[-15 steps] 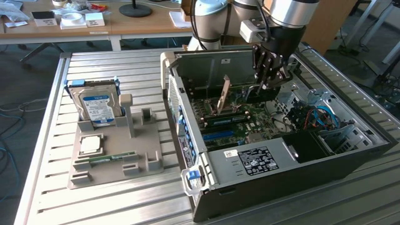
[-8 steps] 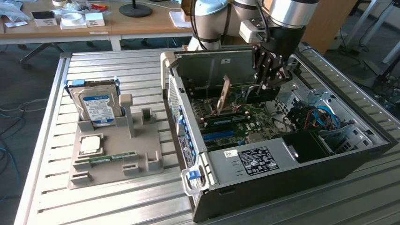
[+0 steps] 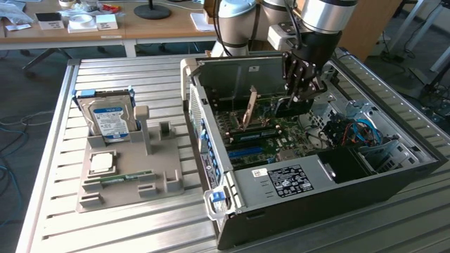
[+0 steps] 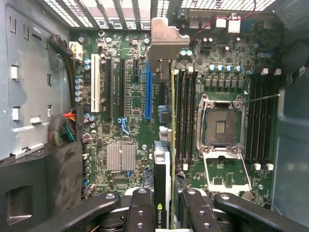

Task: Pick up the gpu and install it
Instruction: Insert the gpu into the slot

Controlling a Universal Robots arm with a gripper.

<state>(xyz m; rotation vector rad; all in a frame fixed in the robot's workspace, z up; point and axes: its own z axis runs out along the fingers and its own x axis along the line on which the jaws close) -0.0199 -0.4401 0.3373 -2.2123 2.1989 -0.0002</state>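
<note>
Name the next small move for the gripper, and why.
Probably nudge the gpu sideways toward the long blue slot before lowering. The gripper is shut on the card, held edge-on above the motherboard, and in the wrist view its edge appears to lie beside that slot, not over it.

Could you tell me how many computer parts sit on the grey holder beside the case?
3: a hard drive standing upright, a processor flat in front of it, a green memory stick nearer the camera. Another drive may hide behind the first.

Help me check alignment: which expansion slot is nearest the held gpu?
The blue slot, beside the gpu; the white slot and black slots sit farther away.
</note>
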